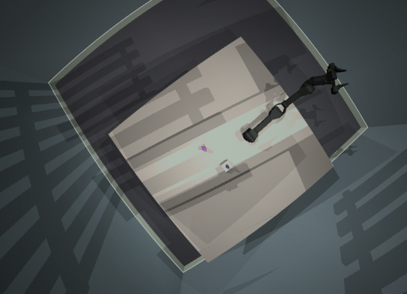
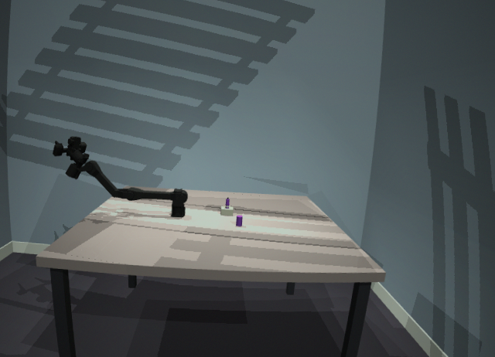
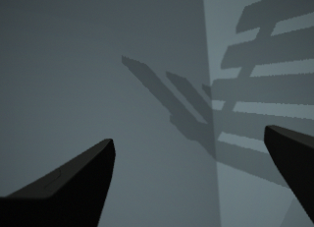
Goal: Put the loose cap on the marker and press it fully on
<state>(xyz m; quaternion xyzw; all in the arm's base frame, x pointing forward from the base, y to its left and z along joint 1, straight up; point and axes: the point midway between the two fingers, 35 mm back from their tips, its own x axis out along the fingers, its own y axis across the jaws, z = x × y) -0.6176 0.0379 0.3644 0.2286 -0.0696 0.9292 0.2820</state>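
A purple marker [image 1: 227, 167] [image 2: 227, 203] stands upright in the pale holder block [image 1: 224, 169] [image 2: 227, 211]; its tip is dark. The purple cap [image 1: 203, 148] [image 2: 239, 220] stands upright on the table [image 1: 229, 215] [image 2: 131, 253], a short way from the block and apart from it. My gripper [image 1: 346, 77] [image 3: 187, 140] is wide open with nothing between the fingers. It is raised high, beyond the table's edge, on the far side of the arm base from the cap and marker, and points away from them. The wrist view shows neither cap nor marker.
The arm base [image 1: 250, 135] [image 2: 178, 209] stands on the table, with the arm stretched out over the table's edge. Walls with slatted shadows surround the table. Only wall shows behind the fingers in the wrist view.
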